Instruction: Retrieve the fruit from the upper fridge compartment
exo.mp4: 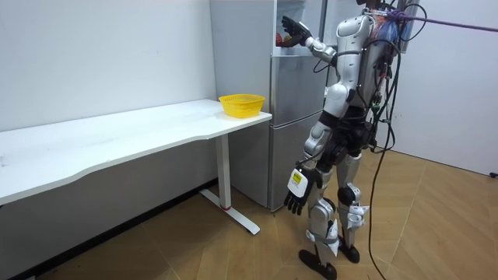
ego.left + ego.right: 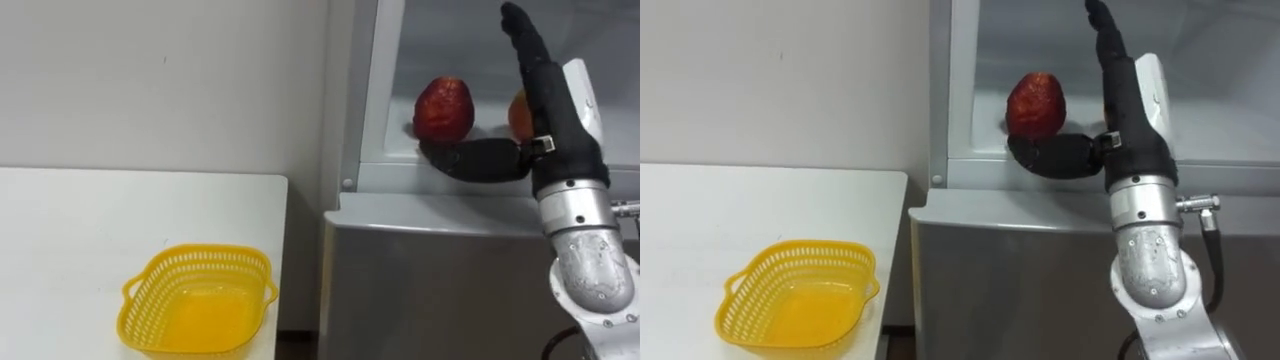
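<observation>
Fridge: upper compartment is open and we stand right in front of it, with the white counter to our left carrying an empty yellow basket, presumably the drop-off. The left hand hangs by the thigh in the room view, fingers relaxed, idle. The right hand is up inside the compartment, wide open with fingers straight, thumb splayed out to the left, holding nothing. The target we read as the red fruit, sitting on the upper shelf near the front edge. We expect it to be light, rigid and roundish, with a skin smooth enough to roll or squirt out of a loose pinch, and probably bruisable, so we want a moderate wrap around its widest part, fingers behind and thumb in front. It lies just left of the fingers, directly above the thumb; we cannot tell if the thumb touches it. An orange fruit sits on the same shelf, mostly hidden behind the fingers, close enough to get knocked.
</observation>
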You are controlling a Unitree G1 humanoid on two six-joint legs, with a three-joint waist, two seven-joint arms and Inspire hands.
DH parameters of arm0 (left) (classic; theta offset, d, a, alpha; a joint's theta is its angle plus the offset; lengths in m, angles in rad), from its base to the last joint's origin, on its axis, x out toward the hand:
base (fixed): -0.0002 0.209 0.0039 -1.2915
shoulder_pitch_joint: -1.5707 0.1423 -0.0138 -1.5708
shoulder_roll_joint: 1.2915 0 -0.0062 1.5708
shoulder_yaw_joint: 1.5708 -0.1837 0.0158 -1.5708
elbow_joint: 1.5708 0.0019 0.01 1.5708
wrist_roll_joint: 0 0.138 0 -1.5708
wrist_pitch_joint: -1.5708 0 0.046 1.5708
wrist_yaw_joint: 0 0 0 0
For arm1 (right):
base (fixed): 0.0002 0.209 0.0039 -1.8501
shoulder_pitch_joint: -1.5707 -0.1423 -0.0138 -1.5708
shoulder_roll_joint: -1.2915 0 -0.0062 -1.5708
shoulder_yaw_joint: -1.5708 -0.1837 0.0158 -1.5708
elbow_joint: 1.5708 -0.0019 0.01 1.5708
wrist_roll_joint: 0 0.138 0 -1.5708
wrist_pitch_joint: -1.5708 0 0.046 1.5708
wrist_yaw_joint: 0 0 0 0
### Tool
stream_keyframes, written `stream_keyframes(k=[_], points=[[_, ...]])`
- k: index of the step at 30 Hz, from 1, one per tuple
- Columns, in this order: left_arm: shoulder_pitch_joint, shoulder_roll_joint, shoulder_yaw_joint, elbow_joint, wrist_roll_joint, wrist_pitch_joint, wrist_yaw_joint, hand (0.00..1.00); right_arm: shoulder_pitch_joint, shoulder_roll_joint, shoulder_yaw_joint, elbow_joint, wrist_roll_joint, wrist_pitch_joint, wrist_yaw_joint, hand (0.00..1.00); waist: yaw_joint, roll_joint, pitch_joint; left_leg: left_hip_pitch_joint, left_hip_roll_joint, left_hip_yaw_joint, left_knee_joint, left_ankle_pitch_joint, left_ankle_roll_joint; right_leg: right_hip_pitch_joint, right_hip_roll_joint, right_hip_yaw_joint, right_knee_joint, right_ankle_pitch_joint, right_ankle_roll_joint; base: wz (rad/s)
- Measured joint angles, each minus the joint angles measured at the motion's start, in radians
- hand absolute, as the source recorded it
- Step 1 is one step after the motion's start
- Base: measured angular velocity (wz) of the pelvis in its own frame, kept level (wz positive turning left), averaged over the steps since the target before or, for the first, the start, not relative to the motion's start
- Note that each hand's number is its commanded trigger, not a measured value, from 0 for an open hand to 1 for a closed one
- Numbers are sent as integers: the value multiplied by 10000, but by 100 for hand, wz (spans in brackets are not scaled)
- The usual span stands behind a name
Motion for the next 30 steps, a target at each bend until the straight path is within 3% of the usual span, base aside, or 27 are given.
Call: stream_keyframes(k=[6, 13, 19, 30], points=[[-3, 9, -1, -26, 353, 139, -44, 0, -78, -519, 5, 244, 25, 190, 578, 0, 11, -171, -105, -74, -6, -72, 23, 0, 0, -32, 0, -43, -14, 0, 0, 4], [-46, 33, -8, -24, 350, 158, -419, 0, -393, -647, 82, 714, 15, 191, 1054, 0, -13, -345, -4, -88, -14, -187, 32, 5, -5, -10, 8, -36, -7, -1, -2, 0], [-42, 53, -4, -51, 355, 224, -744, 0, -904, -955, 85, 1413, 129, 194, 1496, 0, 6, -498, 0, -111, -20, -206, 79, 5, -5, -11, 5, -55, 6, 1, -4, 0], [-51, 200, -9, -208, 382, 221, -924, 0, -1128, -969, 85, 1898, 268, 185, 1788, 0, 7, -519, 16, -109, 1, -221, 167, -1, -4, 0, 4, -100, 113, 1, -5, 0]])
